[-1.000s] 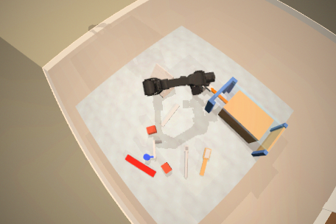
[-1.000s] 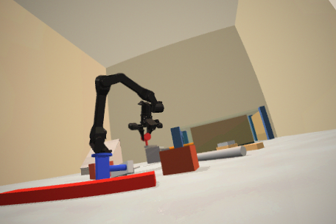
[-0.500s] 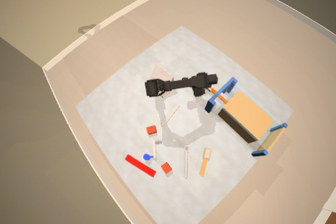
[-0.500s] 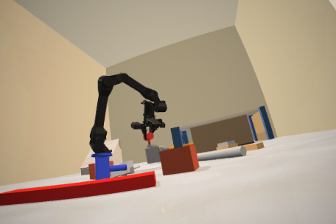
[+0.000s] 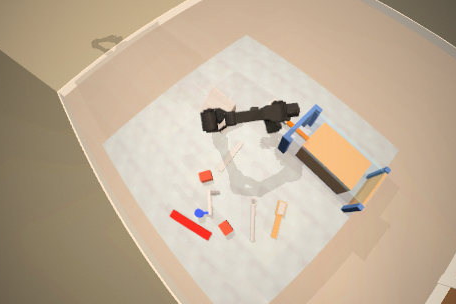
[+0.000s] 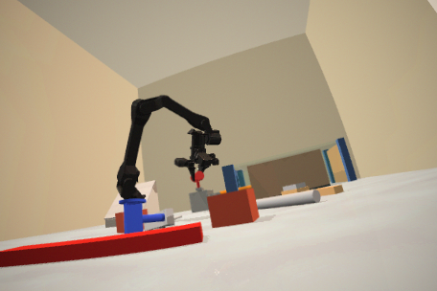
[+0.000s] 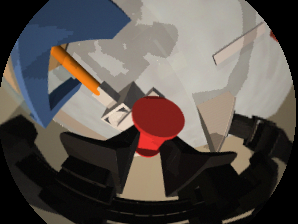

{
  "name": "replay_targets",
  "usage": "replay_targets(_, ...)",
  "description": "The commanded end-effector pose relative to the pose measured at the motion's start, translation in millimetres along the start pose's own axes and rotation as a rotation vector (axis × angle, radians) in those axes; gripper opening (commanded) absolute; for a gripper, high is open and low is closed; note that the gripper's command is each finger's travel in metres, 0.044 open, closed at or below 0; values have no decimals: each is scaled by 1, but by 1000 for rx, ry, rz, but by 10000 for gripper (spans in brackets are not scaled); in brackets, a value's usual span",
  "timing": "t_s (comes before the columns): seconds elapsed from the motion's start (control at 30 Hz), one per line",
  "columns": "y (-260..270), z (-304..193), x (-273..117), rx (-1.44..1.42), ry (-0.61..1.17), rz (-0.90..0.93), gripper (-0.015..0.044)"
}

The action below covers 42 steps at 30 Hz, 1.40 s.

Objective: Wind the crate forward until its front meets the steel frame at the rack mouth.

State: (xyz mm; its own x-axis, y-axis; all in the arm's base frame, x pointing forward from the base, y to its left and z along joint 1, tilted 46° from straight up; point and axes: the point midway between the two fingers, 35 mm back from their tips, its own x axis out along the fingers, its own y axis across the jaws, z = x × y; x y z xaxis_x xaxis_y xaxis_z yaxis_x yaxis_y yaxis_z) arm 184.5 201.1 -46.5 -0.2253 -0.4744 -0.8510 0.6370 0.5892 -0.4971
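My gripper (image 5: 279, 121) (image 6: 197, 171) (image 7: 150, 125) is shut on the red knob (image 6: 197, 176) (image 7: 157, 121) of the winch handle, held point-down just above the grey winch (image 6: 199, 199). An orange strap (image 5: 297, 131) (image 7: 76, 70) runs from the winch through the blue steel frame (image 5: 296, 126) (image 6: 232, 178) (image 7: 56, 36) to the crate (image 5: 335, 152) (image 6: 287, 176). The crate sits flat inside the clear-panelled cubby, its front set back from the frame. The handle's square key is hidden under the knob.
Loose tools lie on the bench: a pale slat (image 5: 230, 156), two red blocks (image 5: 205, 176) (image 5: 225, 228), a red bar (image 5: 190, 224) (image 6: 105, 244), a blue-knobbed tool (image 5: 200, 213) (image 6: 133, 215), a grey rod (image 5: 253, 220) (image 6: 287, 198) and an orange brush (image 5: 278, 219). A second blue frame (image 5: 366, 190) closes the cubby's back.
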Motion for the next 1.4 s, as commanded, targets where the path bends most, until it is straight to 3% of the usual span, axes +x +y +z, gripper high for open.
replay_targets(0.0, 16, 8, -1, 8, -14, 32, 0)
replay_targets(1.37, 64, 11, -4, 9, -15, 35, 0)
